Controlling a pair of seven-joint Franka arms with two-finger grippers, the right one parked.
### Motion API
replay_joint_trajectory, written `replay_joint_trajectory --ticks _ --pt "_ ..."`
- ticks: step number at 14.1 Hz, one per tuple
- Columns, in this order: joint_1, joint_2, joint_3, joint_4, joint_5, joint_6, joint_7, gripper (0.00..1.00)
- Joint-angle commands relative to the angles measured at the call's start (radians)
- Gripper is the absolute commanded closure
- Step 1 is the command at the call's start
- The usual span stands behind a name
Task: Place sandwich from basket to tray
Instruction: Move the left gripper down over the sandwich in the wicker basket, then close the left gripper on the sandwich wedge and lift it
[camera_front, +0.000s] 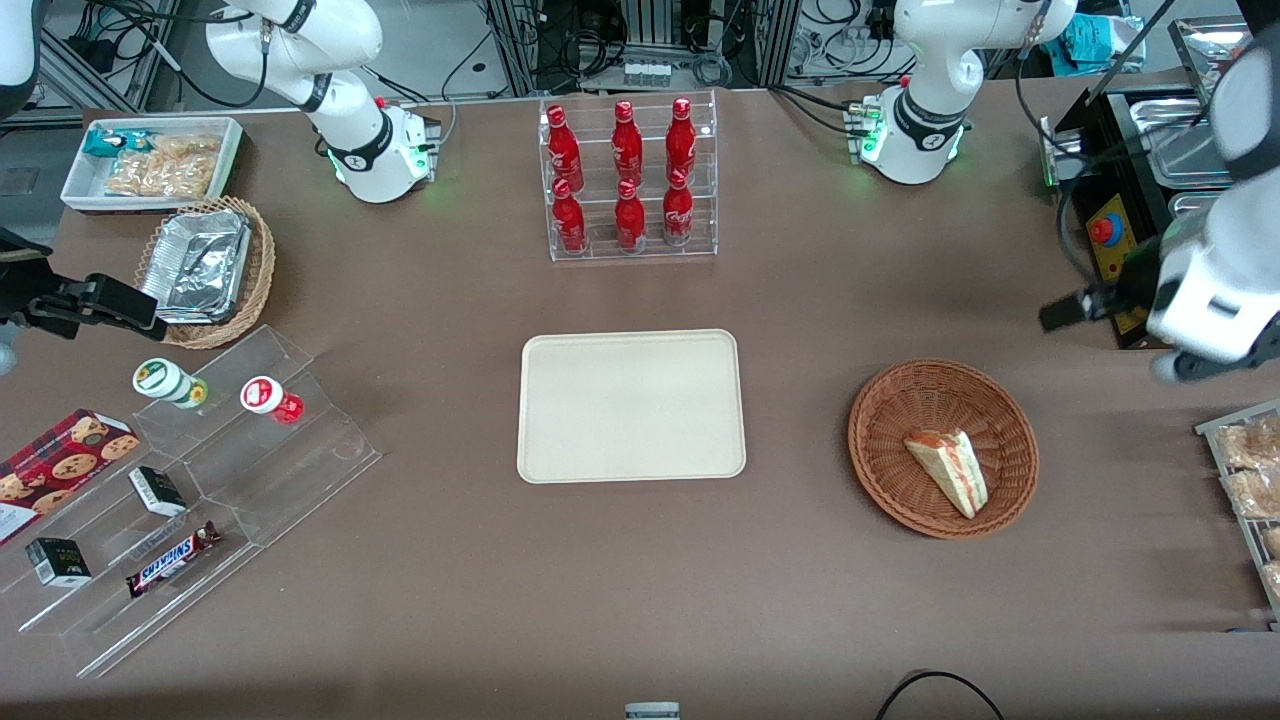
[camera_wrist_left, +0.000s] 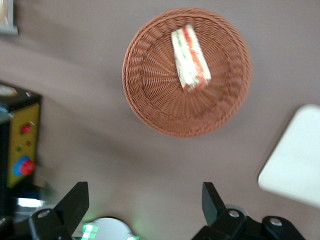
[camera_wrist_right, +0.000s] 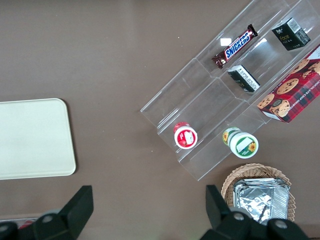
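To the right in the front view sits the basket (camera_front: 943, 448), with the sandwich (camera_front: 949, 468) lying in it at about four o'clock of its centre, wrapped and untouched. The tray (camera_front: 631, 405) lies bare toward the table's middle, well apart from the basket. Higher up hangs the gripper (camera_wrist_left: 145, 202), fingers (camera_wrist_left: 75, 202) spread wide, holding nothing; the front view blurs it and cuts off its arm.

Woven wicker basket (camera_front: 943, 448); smooth matt tray (camera_front: 632, 406); black pincer (camera_wrist_left: 145, 200) above.
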Motion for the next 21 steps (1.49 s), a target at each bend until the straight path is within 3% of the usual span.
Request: replay_joint_trajectory --ticks 1,9,18,19,21 --pt "-0.013 0.127 -0.002 0.017 0.017 0.067 -0.165 0.00" --pt "-0.023 0.386 -0.003 0.018 0.014 0.356 -0.245 0.00" --pt "-0.025 0.446 -0.003 -0.096 0.014 0.544 -0.245 0.01" --pt "-0.025 0.455 -0.003 -0.103 0.014 0.568 -0.245 0.08" --pt "-0.025 0.460 -0.003 -0.104 0.013 0.575 -0.245 0.35"
